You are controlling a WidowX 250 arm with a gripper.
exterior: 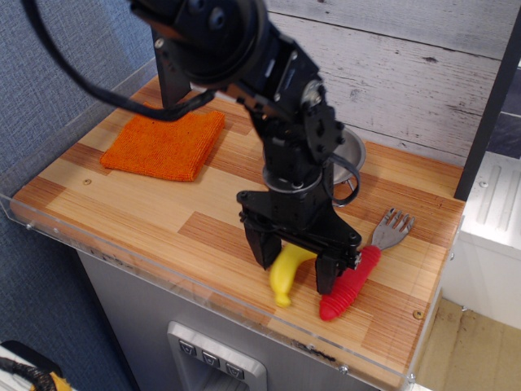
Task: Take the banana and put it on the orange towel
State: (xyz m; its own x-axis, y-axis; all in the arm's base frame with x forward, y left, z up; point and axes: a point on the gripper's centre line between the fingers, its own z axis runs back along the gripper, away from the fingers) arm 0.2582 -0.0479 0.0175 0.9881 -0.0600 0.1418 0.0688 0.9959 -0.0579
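The yellow banana point(286, 275) lies on the wooden table near the front edge. My gripper point(295, 267) is open and lowered over it, one finger on the banana's left side and one on its right, between the banana and the fork's red handle. The fingers are not closed on it. The orange towel point(165, 143) lies flat at the back left of the table, far from the gripper.
A red-handled grey fork point(355, 274) lies just right of the banana, touching or nearly touching my right finger. A steel bowl point(352, 156) sits behind the arm, mostly hidden. A clear plastic lip point(122, 252) runs along the table's front edge.
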